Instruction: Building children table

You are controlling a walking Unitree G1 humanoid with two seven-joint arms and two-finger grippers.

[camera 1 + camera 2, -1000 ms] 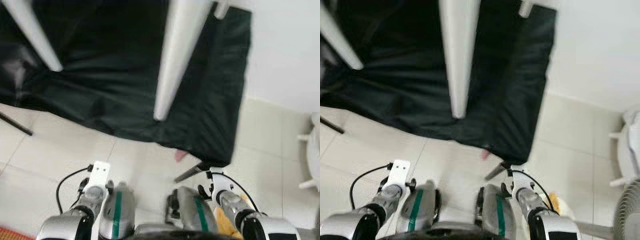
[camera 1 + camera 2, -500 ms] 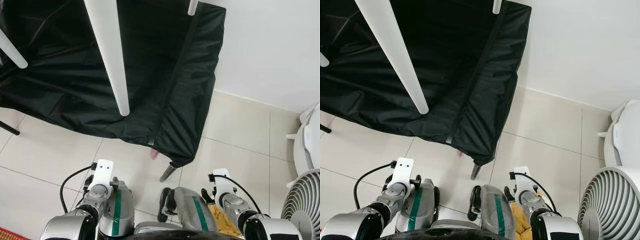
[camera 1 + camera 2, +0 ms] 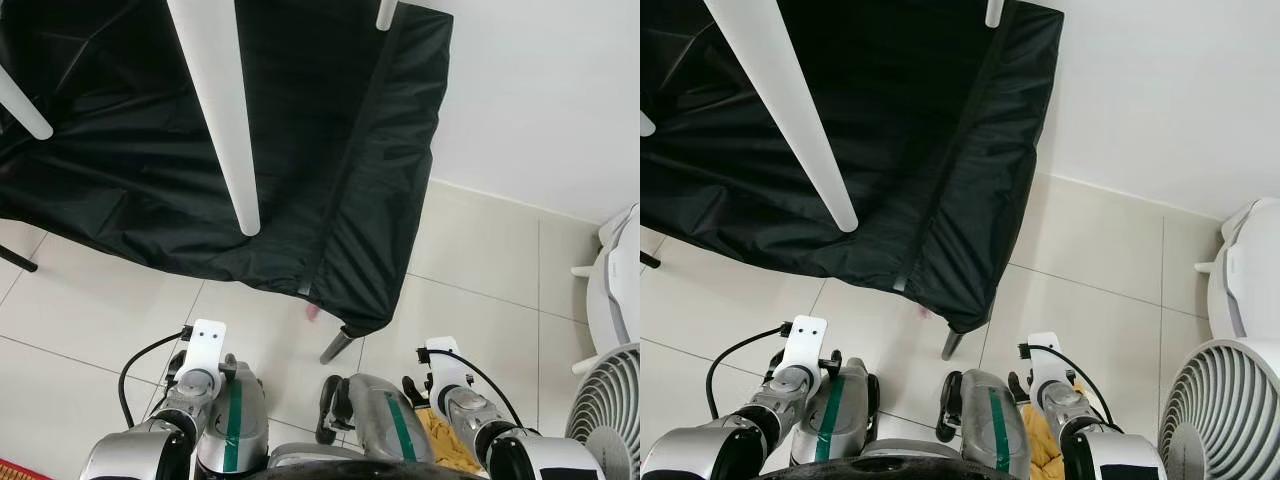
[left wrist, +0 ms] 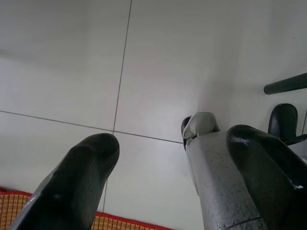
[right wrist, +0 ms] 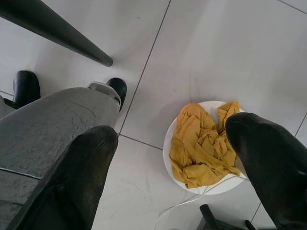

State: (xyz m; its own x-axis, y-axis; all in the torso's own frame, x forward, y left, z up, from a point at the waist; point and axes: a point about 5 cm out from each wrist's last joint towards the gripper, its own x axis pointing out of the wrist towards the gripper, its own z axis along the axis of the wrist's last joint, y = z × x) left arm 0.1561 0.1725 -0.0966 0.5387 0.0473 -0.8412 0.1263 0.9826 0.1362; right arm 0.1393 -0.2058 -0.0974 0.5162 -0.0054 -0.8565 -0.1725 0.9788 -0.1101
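Long white table legs (image 3: 215, 110) rise toward me from their feet, the table standing upright on a black cloth (image 3: 340, 170); a second leg (image 3: 22, 100) shows at the left and a third (image 3: 386, 12) at the top edge. Both arms hang idle at my sides, well short of the legs. My left gripper (image 4: 172, 143) is open over bare floor tiles, nothing between its fingers (image 4: 91, 163). My right gripper (image 5: 172, 134) is open too, hanging above the floor beside my own leg.
The cloth drapes over a stand with a thin black leg (image 3: 337, 347) just ahead of my feet. A white fan (image 3: 1220, 410) and a white object (image 3: 620, 280) stand at the right by the wall. A white dish of yellow cloth (image 5: 204, 153) lies by my right foot. A woven mat's edge (image 4: 134, 223) lies behind my left.
The whole picture has slid left and sharpened, so the camera turned right and steadied; the fan has come into view. Both arms hang as before.
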